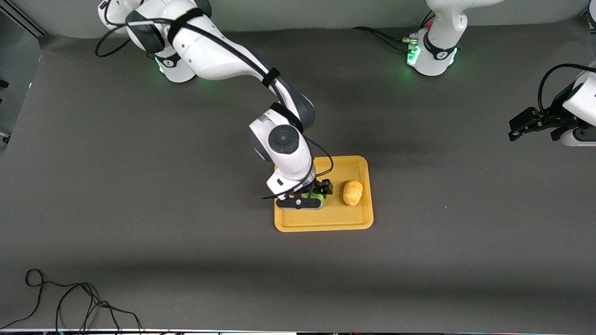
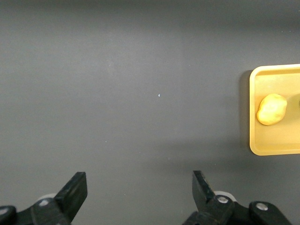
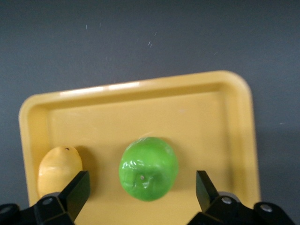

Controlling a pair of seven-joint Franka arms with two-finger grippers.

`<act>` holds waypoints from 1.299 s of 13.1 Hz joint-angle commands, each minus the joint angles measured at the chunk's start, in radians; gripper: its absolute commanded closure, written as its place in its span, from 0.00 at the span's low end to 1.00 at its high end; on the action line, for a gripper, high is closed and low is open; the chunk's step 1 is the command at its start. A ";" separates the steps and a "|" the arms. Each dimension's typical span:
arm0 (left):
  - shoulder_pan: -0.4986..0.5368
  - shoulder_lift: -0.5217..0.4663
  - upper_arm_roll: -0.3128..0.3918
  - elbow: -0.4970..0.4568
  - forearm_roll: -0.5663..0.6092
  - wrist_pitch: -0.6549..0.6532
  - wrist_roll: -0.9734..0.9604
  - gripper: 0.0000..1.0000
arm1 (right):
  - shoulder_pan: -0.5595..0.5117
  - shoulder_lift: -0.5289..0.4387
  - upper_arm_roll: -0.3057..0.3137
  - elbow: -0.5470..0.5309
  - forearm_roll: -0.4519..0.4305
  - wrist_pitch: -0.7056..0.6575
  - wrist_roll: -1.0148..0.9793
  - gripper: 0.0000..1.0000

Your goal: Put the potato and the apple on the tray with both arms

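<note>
The apple [image 3: 148, 168] is seen resting on the tray [image 1: 354, 223] beside the potato [image 1: 352, 192], below the wide-spread right gripper [image 3: 140, 190]. A straight lift is advised so neither is nudged. The left gripper [image 2: 139, 194], spread wide, is parked over bare table.

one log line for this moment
potato: on tray | apple: on tray, below open right end effector fingers | left end effector: open, waiting over table

potato [image 1: 352, 192] beside apple [image 3: 148, 168] on tray [image 1: 326, 223]

Apple [image 3: 148, 168] (potato [image 3: 59, 169] beside) on tray [image 3: 140, 101].
</note>
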 commanded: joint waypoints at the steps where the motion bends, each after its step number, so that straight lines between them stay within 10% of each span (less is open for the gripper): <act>1: 0.004 0.006 0.006 0.019 -0.007 -0.013 0.014 0.00 | -0.057 -0.153 0.002 -0.057 0.020 -0.094 -0.021 0.00; 9: -0.004 0.010 -0.002 0.020 -0.007 0.002 0.014 0.00 | -0.255 -0.544 -0.006 -0.311 -0.034 -0.361 -0.241 0.00; 13: -0.008 0.012 -0.003 0.022 -0.002 0.002 0.016 0.00 | -0.281 -0.784 -0.126 -0.543 -0.101 -0.388 -0.500 0.00; 17: -0.007 0.010 -0.003 0.022 0.001 -0.012 0.019 0.00 | -0.591 -0.861 0.009 -0.551 -0.109 -0.474 -0.615 0.00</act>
